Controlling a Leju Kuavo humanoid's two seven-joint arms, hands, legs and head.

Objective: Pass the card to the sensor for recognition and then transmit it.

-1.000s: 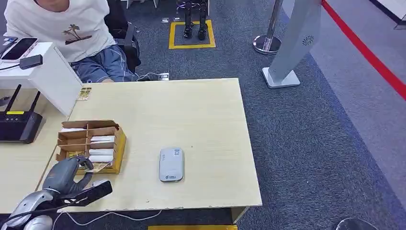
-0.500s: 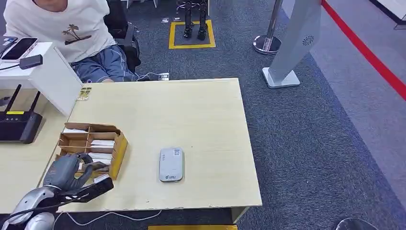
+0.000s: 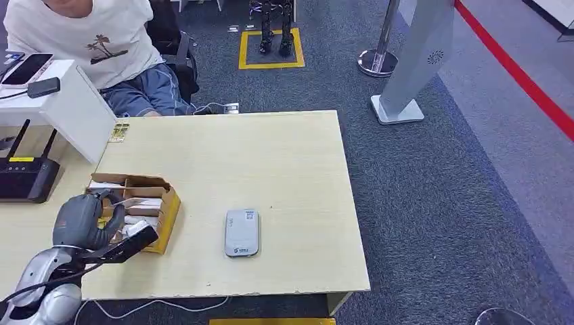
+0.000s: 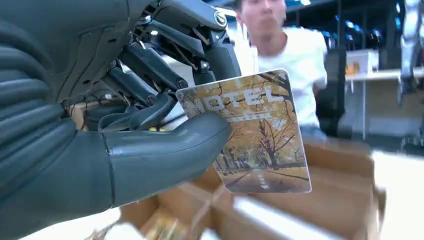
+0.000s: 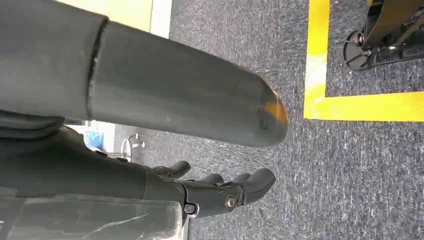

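Between the thumb and the dark fingers (image 4: 150, 65) of the left hand (image 3: 84, 220) sits the card (image 4: 252, 135). It is a yellow hotel card with trees on it, and the hand pinches it by one edge. From the head view, the hand and card are up over the brown cardboard box (image 3: 145, 203), at about 9 o'clock on the surface (image 3: 271, 162). The box has small parts inside with white cards in them.

At about 6 o'clock on the surface lies the grey card sensor (image 3: 241, 231). It lies flat, well apart from the box, toward 3 o'clock from it.

The right hand (image 5: 215, 192) hangs down over the grey carpet by a yellow line. Its fingers are a little bent and apart, and it holds nothing.

At about 11 o'clock, past the far edge of the surface, a person in a white shirt (image 3: 88, 40) sits. A black router (image 3: 24, 176) stands at 9 o'clock, past the box.
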